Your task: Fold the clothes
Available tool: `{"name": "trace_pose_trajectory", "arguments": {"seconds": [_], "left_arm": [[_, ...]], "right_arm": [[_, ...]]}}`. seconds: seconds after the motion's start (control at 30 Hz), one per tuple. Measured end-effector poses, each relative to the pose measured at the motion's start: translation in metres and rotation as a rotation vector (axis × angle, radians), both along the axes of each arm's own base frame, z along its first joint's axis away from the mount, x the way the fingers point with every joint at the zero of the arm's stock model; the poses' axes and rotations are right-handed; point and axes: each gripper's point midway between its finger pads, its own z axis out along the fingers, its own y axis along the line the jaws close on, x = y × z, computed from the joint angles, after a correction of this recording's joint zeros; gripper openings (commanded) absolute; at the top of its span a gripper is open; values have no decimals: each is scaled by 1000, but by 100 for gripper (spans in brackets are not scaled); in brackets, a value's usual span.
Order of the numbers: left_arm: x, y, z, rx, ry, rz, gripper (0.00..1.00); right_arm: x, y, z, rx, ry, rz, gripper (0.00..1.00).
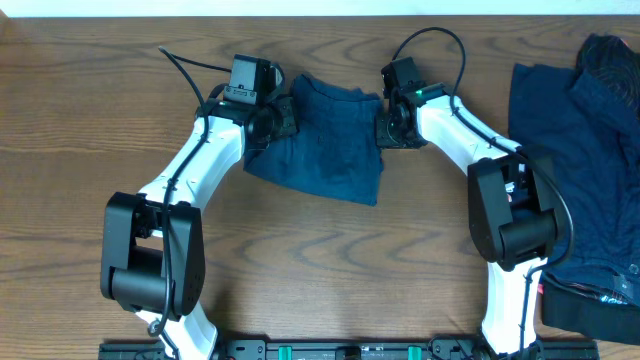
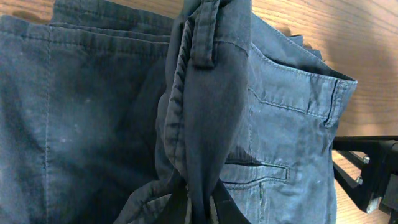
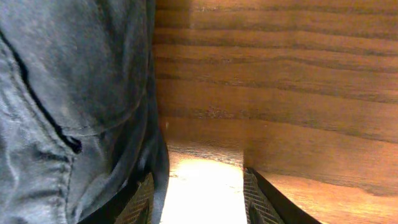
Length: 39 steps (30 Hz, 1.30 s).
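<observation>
The dark navy shorts (image 1: 325,140) lie partly folded on the wooden table between my two grippers. My left gripper (image 1: 283,118) is at their left edge. In the left wrist view it (image 2: 202,204) is shut on a bunched fold of the shorts (image 2: 205,112), with the waistband and a back pocket (image 2: 292,124) spread beyond. At the shorts' right edge sits my right gripper (image 1: 385,128). In the right wrist view it (image 3: 199,199) stands open mostly over bare wood, and the cloth's edge reaches past its left finger into the gap.
A heap of more navy clothes (image 1: 590,150) covers the right end of the table (image 1: 330,260). The right arm's black gripper body (image 2: 373,174) shows at the right of the left wrist view. Both white arms reach in from the front edge.
</observation>
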Motion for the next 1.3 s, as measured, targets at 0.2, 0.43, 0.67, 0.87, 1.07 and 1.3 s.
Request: {"name": "trace_pose_trajectory", "arguments": {"seconds": [0.2,0.43,0.67,0.87,1.07,1.3], "left_arm": [[-1,0,0,1,4,0,6],[-11,5,-7,23,52,6,6],[-15,11,-12,58,76,22,6],[-25,27,-21,140,121,56,6],[-29,48,-26,238,145,133,6],[-22,58,-24,270,121,213,25]], "right_arm": [[3,3,-2,-17,-6,12,45],[8,-3,-5,-83,-20,21,45],[7,-5,-5,-104,-16,43,45],[6,-6,-5,-115,-12,47,46],[6,-7,-5,-120,-8,47,45],[5,-8,-5,-124,-5,46,46]]}}
